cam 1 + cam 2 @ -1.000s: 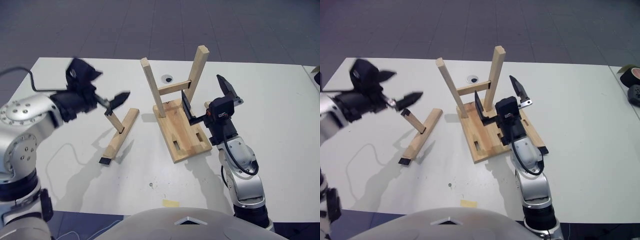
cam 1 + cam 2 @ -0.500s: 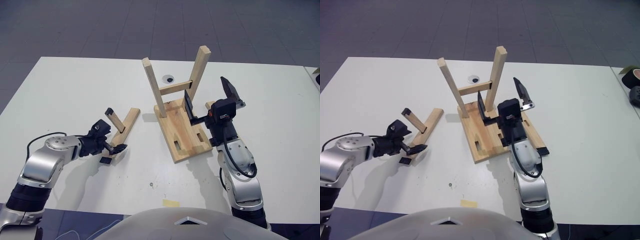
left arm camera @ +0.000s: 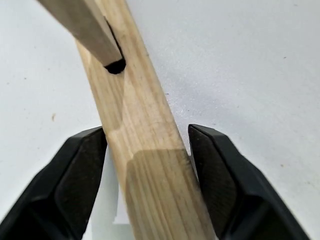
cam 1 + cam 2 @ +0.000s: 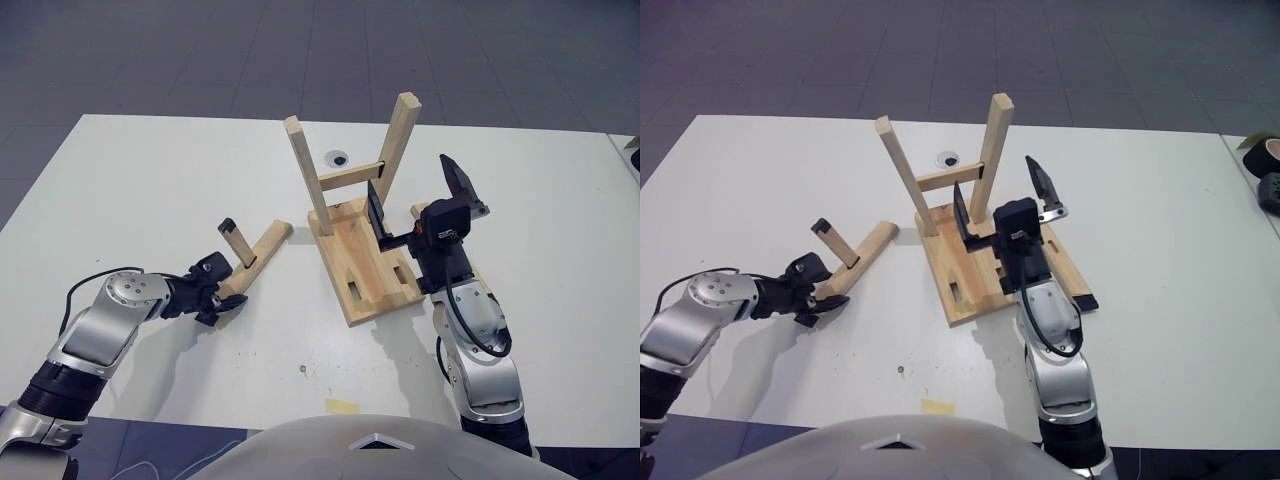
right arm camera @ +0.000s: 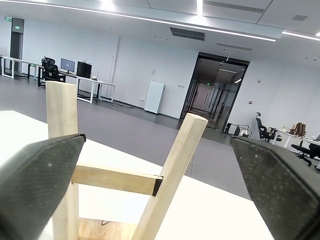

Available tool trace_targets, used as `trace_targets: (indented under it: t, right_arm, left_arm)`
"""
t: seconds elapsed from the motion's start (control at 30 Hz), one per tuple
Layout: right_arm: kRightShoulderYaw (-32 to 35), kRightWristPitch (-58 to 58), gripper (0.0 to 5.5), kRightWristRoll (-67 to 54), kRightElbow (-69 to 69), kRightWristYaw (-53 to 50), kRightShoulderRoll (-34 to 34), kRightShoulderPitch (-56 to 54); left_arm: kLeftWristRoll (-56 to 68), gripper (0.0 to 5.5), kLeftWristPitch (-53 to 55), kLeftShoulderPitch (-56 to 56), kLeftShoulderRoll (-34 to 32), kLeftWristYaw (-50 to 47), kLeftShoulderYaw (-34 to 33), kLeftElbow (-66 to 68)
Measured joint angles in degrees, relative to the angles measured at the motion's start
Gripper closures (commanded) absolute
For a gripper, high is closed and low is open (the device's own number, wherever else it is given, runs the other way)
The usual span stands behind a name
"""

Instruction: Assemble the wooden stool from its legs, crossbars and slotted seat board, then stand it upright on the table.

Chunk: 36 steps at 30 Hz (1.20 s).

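Note:
The slotted seat board (image 4: pixel 362 262) lies flat on the white table (image 4: pixel 150 190). Two legs (image 4: pixel 305 172) joined by a crossbar (image 4: pixel 350 176) stand up from its far end. A loose leg (image 4: pixel 258 258) with a short crossbar stub (image 4: pixel 233 239) lies to the left of the board. My left gripper (image 4: pixel 221 303) is low on the table, closing on this leg's near end; the left wrist view shows the leg (image 3: pixel 142 140) between both fingers (image 3: pixel 75 175). My right gripper (image 4: pixel 414 196) stands open above the board's right side, with nothing between its fingers (image 5: pixel 35 185).
Another wooden piece with a black end (image 4: pixel 1076 285) lies under the right arm beside the board. A round cable hole (image 4: pixel 336 157) sits behind the legs. Yellow tape (image 4: pixel 340 406) marks the front edge. Dark objects (image 4: pixel 1266 168) lie at the far right.
The left arm came down from above the table to the loose leg's near end and began closing on it. The leg's far end shifted toward the board. The right arm stayed put.

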<state>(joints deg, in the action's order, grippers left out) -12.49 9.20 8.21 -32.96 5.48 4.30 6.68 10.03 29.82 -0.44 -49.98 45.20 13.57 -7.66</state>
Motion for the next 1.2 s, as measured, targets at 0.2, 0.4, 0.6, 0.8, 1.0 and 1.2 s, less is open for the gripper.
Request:
trace_targets:
  t: [0.2, 0.4, 0.6, 0.8, 1.0, 1.2]
  right_arm:
    - [0.13, -0.05, 0.10, -0.10, 0.36, 0.24, 0.02, -0.53]
    - [1.80, -0.10, 0.10, -0.85, 1.21, 1.41, 1.31, -2.73]
    - [3.80, -0.84, 0.10, -2.75, 5.07, 3.87, 3.00, -6.78]
    - [9.02, -3.24, 0.10, -6.66, 12.33, 7.75, 6.71, -16.89]
    - [12.14, -3.28, 0.10, -10.24, 14.02, 9.71, 8.43, -21.47]
    - [15.10, 7.28, 0.10, -26.45, 9.95, 13.06, 7.18, -24.44]
  left_arm:
    - [-3.40, 3.40, -11.10, -3.93, 1.61, -5.04, -2.33, 14.44]
    - [-3.30, 3.40, -17.51, -5.08, 4.48, -8.97, -7.46, 24.81]
    - [-3.80, 3.44, -12.17, -7.68, 6.32, -23.68, -20.41, 20.21]
    - [-1.85, 3.44, -6.65, -14.24, 13.36, -34.91, -26.75, -1.35]
    - [-3.41, 3.44, -10.29, -23.49, 16.88, -34.98, -21.99, -8.11]
    - [-2.84, 3.44, -18.41, -30.06, 19.90, -24.57, -11.97, -13.00]
